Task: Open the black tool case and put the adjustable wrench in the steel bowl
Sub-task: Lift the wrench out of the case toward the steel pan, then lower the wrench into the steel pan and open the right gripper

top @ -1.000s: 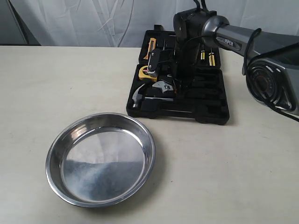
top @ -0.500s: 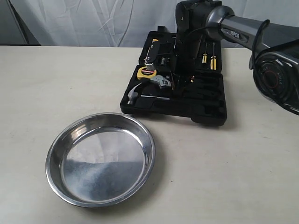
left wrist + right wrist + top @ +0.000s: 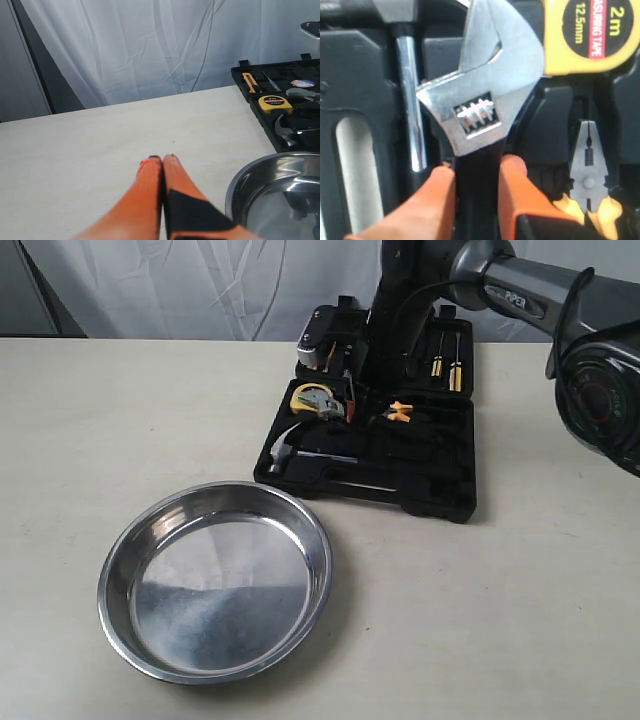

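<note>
Behind the whole scene hangs a white curtain (image 3: pixel 200 290), creased and loosely draped, filling the back of the room; the left wrist view shows a dark upright strip (image 3: pixel 45 60) and a grey panel beside it. Below the curtain spreads a pale, matte beige table (image 3: pixel 520 620), plain apart from faint specks.

From the right edge of the exterior view, the grey and black right arm (image 3: pixel 520 300) reaches across to the far side of the table. On the near left sits the steel bowl (image 3: pixel 215 580), wide, shallow and shiny, with nothing in it and a soft shadow to its right. Beyond it, right beside its rim, the black tool case (image 3: pixel 420 480) lies open and flat, its lid laid back toward the curtain.

The case's moulded slots hold a claw hammer (image 3: pixel 285 445), a yellow tape measure (image 3: pixel 308 398), yellow-handled pliers (image 3: pixel 400 412) and yellow-tipped screwdrivers (image 3: pixel 445 368).

The right gripper (image 3: pixel 477 167) hangs over the case with its orange fingers (image 3: pixel 512 165) clamped on the black handle of the adjustable wrench (image 3: pixel 480 100), just below the silver head. That head lies between the hammer's shaft and the tape measure, over the case and not in the bowl.

The left gripper (image 3: pixel 161 159) hovers well above bare table near the bowl, its orange fingers pressed together on nothing.
</note>
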`<state>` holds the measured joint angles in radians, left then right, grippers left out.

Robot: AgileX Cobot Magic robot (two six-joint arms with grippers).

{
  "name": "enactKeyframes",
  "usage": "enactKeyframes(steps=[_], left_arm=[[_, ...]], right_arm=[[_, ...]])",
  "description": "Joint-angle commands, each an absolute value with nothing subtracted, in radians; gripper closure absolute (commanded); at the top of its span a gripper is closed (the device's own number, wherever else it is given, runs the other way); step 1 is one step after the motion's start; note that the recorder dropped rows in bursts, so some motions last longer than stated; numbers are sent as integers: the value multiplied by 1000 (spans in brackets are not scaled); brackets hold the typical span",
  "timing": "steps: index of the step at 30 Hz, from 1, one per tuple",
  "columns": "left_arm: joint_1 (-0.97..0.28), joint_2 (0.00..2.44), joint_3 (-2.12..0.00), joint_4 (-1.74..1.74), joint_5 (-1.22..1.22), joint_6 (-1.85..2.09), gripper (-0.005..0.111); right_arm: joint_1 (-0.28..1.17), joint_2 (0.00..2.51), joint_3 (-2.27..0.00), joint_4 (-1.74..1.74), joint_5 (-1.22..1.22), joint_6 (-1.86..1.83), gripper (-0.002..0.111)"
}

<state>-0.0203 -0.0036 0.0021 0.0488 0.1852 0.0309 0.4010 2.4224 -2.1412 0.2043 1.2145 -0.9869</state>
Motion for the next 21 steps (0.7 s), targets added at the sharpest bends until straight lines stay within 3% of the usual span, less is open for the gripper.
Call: enactKeyframes(steps=[1, 10, 16, 21], left_arm=[[-21, 0, 0, 47, 180, 30, 106], [-21, 0, 0, 47, 180, 30, 106], [-21, 0, 0, 47, 180, 30, 106], [-21, 0, 0, 47, 180, 30, 106]], right_arm=[[402, 2372, -2148, 340, 1221, -1002, 108], [567, 2337, -2144, 415, 1221, -928, 108], [653, 2161, -1764, 475, 1221, -1043, 108], [686, 2111, -1686, 538, 1220, -1078, 108]])
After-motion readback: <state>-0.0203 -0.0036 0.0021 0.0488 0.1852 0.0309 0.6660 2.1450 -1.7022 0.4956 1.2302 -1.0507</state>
